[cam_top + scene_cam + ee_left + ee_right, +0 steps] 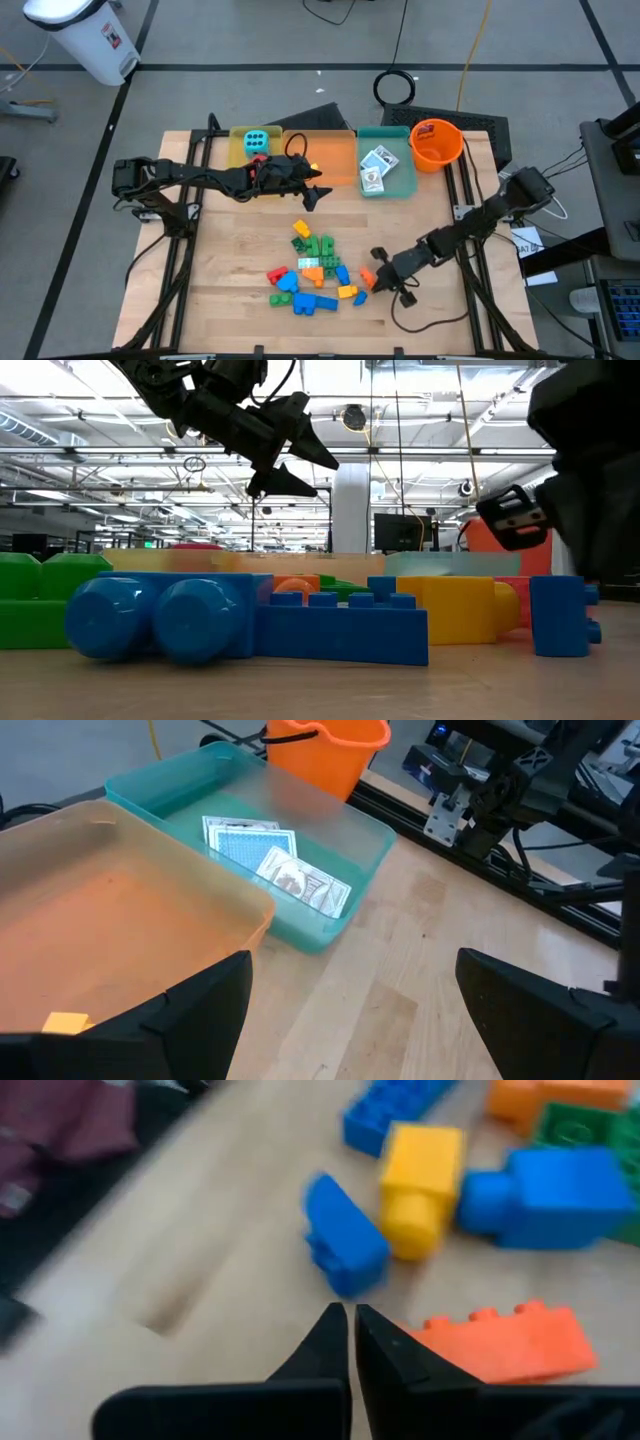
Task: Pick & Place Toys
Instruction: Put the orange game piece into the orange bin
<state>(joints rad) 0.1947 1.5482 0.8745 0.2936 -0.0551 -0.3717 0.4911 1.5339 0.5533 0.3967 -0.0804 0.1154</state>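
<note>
Right pincer (352,1342) closed, empty — beside orange brick (505,1344).

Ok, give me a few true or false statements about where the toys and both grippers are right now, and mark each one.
1. The card packs lie in the teal tray. True.
2. The left gripper holds a brick. False: its fingers are open and empty, above the table by the orange tray.
3. The right gripper is shut. True; nothing shows between its fingers, and an orange brick lies right beside them.
4. The cyan die sits in the orange bucket. False: it sits in the yellow tray.
5. The brick pile lies inside a tray. False: it is on the bare table.
</note>
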